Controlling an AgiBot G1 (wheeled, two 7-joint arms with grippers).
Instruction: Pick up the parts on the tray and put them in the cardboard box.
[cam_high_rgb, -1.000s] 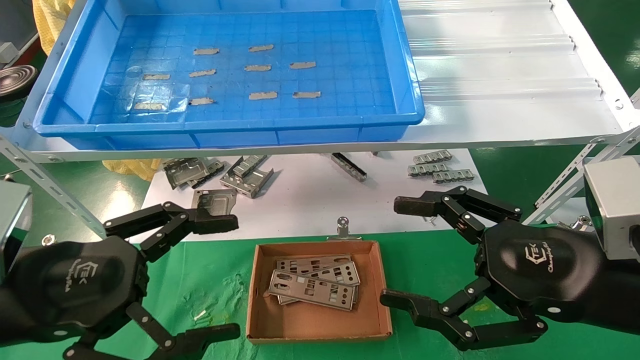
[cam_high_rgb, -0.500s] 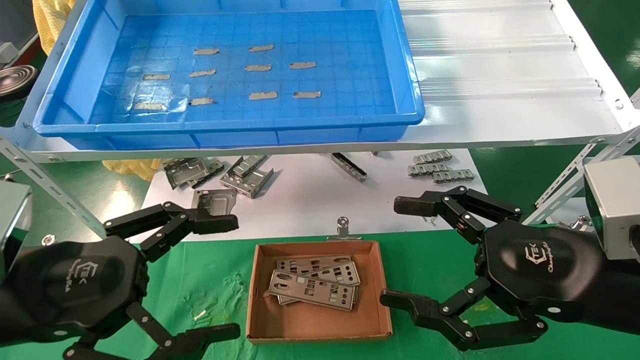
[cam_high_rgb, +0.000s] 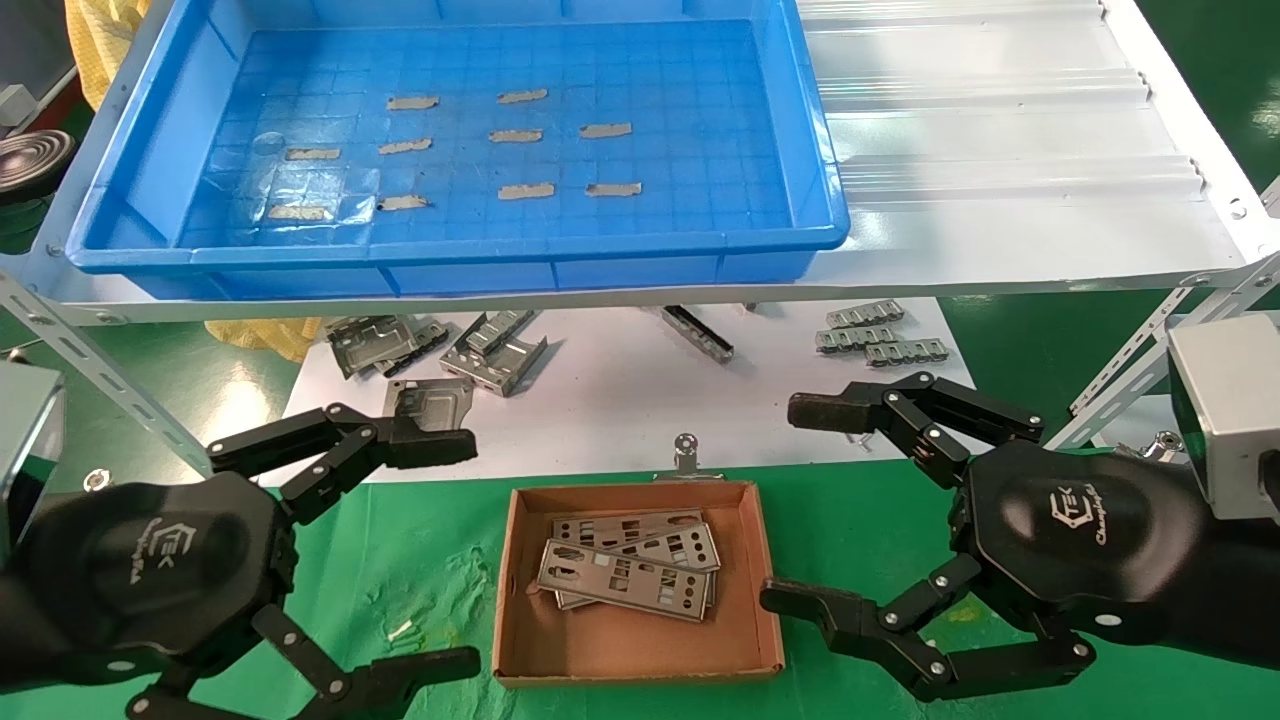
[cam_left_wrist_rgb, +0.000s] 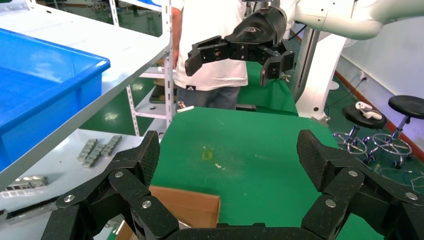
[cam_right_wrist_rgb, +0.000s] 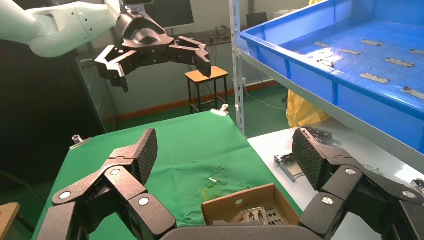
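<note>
**Tray emptied, plates lying in the box**

Nearest to the robot, the two grippers are hovering on either side of the cardboard box (cam_high_rgb: 635, 585). The left gripper (cam_high_rgb: 440, 555) is waiting on the left of the box and the right gripper (cam_high_rgb: 795, 505) on the right of it. Both are holding their fingers spread wide, and nothing is between them. This looks like a resting pose, probably because no more picking is needed.

Inside the box, the parts (cam_high_rgb: 630, 572) are lying flat in a small overlapping pile, leaning toward the box's far side. How many plates are stacked there is hard to count, since the upper ones are covering the lower ones.

Just beyond the box, on a white sheet (cam_high_rgb: 620, 400), some bent grey brackets (cam_high_rgb: 440, 350) are lying loose; the shelf edge above is hiding some of them.

Farther than the box, on the white shelf (cam_high_rgb: 1000, 150), the tray (cam_high_rgb: 120, 190) is standing. Only grey tape strips (cam_high_rgb: 510, 135) are showing on its floor, so the task seems finished. The tray's far end is cut off at the picture's border, so that part cannot be checked.
</note>
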